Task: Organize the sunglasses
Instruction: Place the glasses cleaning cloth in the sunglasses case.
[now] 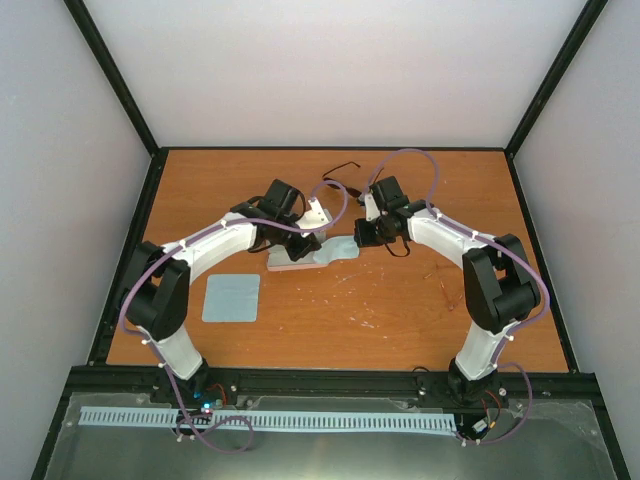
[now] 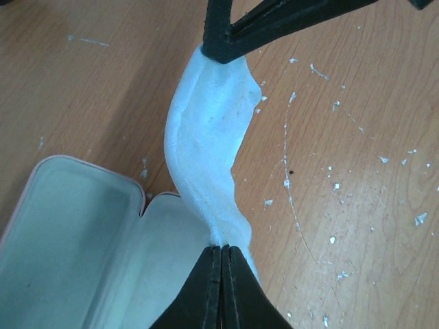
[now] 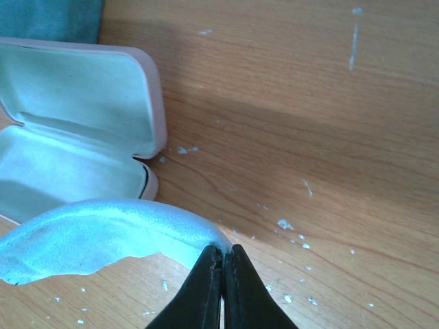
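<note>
A thin black-framed pair of sunglasses (image 1: 338, 172) lies at the back of the table, behind both grippers. The pale reddish-clear pair lies at the right, by the right arm. My left gripper (image 1: 308, 244) (image 2: 221, 248) is shut on one end of a light-blue cloth (image 1: 340, 250) (image 2: 209, 137). My right gripper (image 1: 362, 236) (image 3: 223, 251) is shut on the cloth's other end (image 3: 103, 233). The cloth hangs stretched between them, just above the wood. An open pink case (image 1: 288, 262) (image 2: 82, 233) (image 3: 75, 130) with a pale lining lies empty beside the cloth.
A second light-blue square cloth (image 1: 232, 297) lies flat at the left front, and its edge shows in the right wrist view (image 3: 62, 17). A thin black loop (image 1: 400, 250) lies under the right arm. Black rails (image 1: 130, 250) border the wooden table.
</note>
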{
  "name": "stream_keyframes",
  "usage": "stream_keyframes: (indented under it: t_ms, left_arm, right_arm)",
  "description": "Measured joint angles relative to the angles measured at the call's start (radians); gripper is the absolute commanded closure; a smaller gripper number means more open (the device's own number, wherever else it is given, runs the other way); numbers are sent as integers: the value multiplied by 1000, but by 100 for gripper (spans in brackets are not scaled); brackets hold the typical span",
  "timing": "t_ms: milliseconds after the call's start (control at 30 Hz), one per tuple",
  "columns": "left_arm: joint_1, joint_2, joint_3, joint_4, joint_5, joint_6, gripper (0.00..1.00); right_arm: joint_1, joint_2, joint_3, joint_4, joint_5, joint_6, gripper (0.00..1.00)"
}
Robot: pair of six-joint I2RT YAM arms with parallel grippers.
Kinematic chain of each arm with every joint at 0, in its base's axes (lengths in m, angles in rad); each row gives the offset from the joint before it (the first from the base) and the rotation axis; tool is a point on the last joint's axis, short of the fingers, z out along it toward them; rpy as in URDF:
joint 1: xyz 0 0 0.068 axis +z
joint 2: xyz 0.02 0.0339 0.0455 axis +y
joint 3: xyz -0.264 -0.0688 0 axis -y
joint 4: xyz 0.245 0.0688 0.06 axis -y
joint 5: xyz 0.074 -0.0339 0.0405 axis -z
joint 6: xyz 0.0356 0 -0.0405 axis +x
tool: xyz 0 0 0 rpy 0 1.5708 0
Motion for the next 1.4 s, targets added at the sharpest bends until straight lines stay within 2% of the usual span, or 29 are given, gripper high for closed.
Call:
stream_keyframes:
  t_ms: [400,633,933,1400]
  left_arm:
    - [41,-121,-82,10,-18,-4,100]
    - [81,-124,-131,12,-20,-4,99]
    - [187,-124,-143,23,-17,12,100]
    - [208,-72,-171,50,0,24,99]
  right_arm:
    - [44,65,121,-24,-18,0,97]
    - [82,143,183,-42,-30,0,97]
    - [85,214,271,-61,-38,1,97]
    - [98,344,409,-95,-63,1,97]
